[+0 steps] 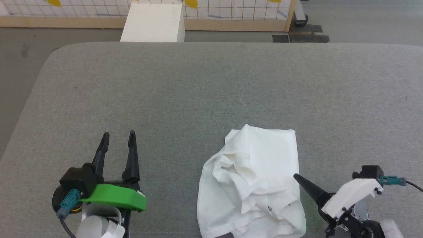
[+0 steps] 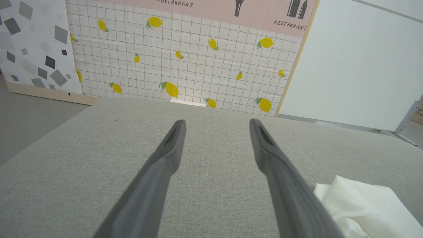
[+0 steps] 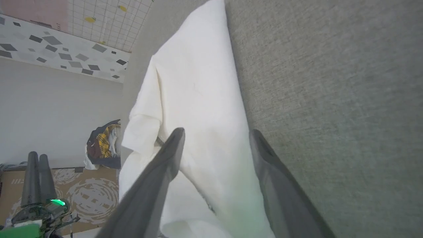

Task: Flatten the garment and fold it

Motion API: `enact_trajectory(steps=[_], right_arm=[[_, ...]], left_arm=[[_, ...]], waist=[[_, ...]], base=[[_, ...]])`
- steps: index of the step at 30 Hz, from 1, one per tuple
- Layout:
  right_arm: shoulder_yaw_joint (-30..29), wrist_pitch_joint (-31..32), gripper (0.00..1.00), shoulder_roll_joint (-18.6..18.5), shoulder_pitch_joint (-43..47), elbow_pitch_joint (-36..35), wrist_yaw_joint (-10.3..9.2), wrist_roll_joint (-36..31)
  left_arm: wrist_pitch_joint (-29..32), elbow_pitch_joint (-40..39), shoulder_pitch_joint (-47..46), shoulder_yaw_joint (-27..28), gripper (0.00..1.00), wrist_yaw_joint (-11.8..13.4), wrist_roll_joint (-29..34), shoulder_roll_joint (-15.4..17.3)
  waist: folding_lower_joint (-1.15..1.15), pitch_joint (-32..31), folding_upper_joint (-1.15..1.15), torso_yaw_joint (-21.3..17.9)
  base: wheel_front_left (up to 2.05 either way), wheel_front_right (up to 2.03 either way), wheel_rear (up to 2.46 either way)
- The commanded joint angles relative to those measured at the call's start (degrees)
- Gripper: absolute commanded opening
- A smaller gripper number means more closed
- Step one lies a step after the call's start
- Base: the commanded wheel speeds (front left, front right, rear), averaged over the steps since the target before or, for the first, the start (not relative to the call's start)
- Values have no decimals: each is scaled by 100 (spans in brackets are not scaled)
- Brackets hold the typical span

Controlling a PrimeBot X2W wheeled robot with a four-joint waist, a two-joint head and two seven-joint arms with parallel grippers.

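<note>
The white garment point(image 1: 251, 185) lies crumpled in a heap on the grey table point(image 1: 211, 92), near the front edge and right of centre. My left gripper point(image 1: 118, 138) stands open over bare table to the garment's left, with nothing between its fingers point(image 2: 172, 145). The left wrist view catches one corner of the garment point(image 2: 360, 205) at the lower right. My right gripper point(image 1: 295, 177) comes in from the right, its tip at the garment's right edge. In the right wrist view it is open point(image 3: 216, 134), fingers straddling the garment's edge point(image 3: 198, 99) just above the cloth.
A white box point(image 1: 153, 23) stands on the floor beyond the table's far edge, before a lemon-patterned partition point(image 2: 185, 59). A pile of clothing point(image 3: 104, 145) lies on the floor beside the table. The left gripper point(image 3: 38, 158) appears in the right wrist view's lower left.
</note>
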Motion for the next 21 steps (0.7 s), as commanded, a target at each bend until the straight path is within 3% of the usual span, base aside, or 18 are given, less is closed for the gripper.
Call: enact_trajectory(steps=[1,6,11,12,14,15,21], right_arm=[[3,182,100,2,-168,167,-8,3],[-36,905,100,2,-491,778,-8,-349],[128,1436,100,2,-750,1117,-8,-177],[208,1540,62,2,-797,1163,-8,-88],[315,1592,8,2,-878,1199,-8,-83],[342,1558,0,2,-915,1200,-8,-177],[609,1566,0,3,-1238,897,-8,-723]], left_arm=[[-22,-22,-3,-1,100,-40,-25,-24],[-22,-18,-24,-24,100,-40,-36,-26],[-22,-26,-45,-34,100,-40,-45,-27],[-22,-26,-50,-35,100,-40,-47,-27],[-22,-18,-53,-38,100,-40,-50,-28],[-22,-15,-56,-42,100,-40,-52,-28],[-22,-55,-76,-8,100,-40,-76,-28]], waist=[[0,60,0,65],[0,132,0,158],[0,193,0,206],[0,203,0,210],[0,213,0,206],[0,220,0,200],[0,273,0,38]], base=[[0,0,0],[0,0,0],[0,0,0],[0,0,0],[0,0,0],[0,0,0],[0,0,0]])
